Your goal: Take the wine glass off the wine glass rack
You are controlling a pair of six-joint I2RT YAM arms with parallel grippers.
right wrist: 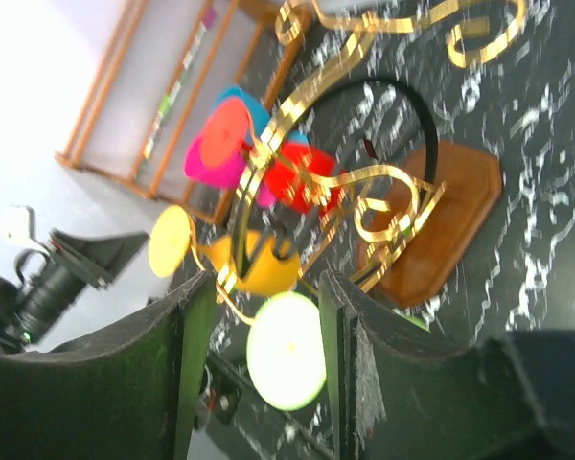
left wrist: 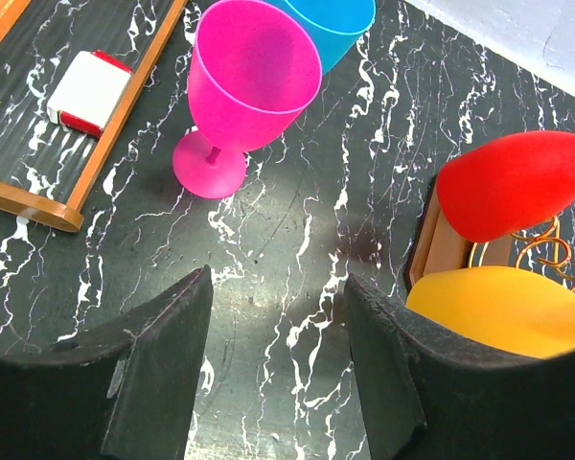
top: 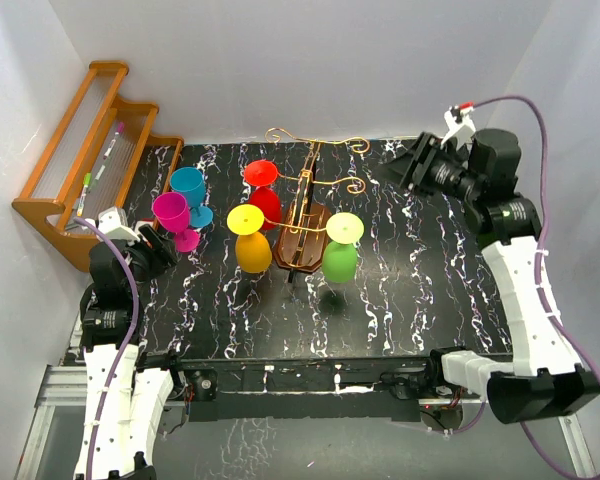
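The wine glass rack (top: 298,232) stands mid-table: a dark brown wooden base with gold wire arms. A red glass (top: 263,195), a yellow glass (top: 251,240) and a green glass (top: 341,250) hang upside down from it. A pink glass (top: 175,220) and a blue glass (top: 191,195) stand upright on the table to its left. My left gripper (top: 162,252) is open and empty, just near of the pink glass (left wrist: 244,91). My right gripper (top: 408,165) is open and empty at the back right, facing the rack (right wrist: 431,216); the green glass's foot (right wrist: 286,351) shows between its fingers.
An orange-brown stepped wooden shelf (top: 85,160) with pens stands at the back left against the wall. A white and red block (left wrist: 88,92) lies inside its frame. The table (top: 420,290) is black marble with white veins.
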